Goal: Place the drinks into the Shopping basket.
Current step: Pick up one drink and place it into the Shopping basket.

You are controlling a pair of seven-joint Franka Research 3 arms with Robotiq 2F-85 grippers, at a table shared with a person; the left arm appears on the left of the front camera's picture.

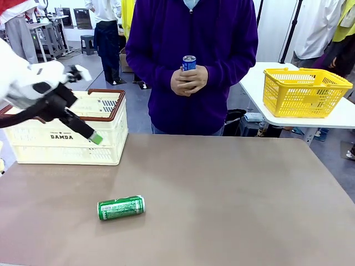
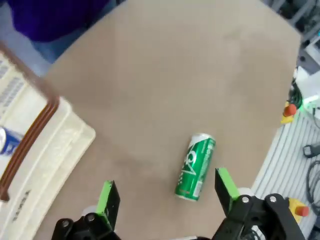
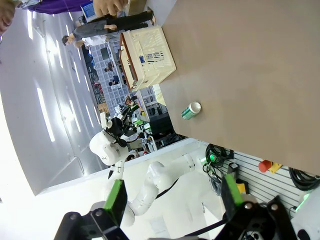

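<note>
Brown table [image 1: 233, 188], green metal can [image 1: 121, 208] sideways near cream slotted basket [image 1: 66, 147]. Left gripper [image 2: 166, 189], right gripper [image 3: 173, 195] wide open. Could roll if bumped.

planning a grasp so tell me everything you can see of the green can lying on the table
The slim green metal drink can with white lettering lies on its side on the brown table, near the robot's edge and left of the middle. Its long axis runs roughly across the table, with the silvery end toward the robot's right. The skin looks shiny, and no dents show. It lies alone, and only the tabletop touches it.
</note>
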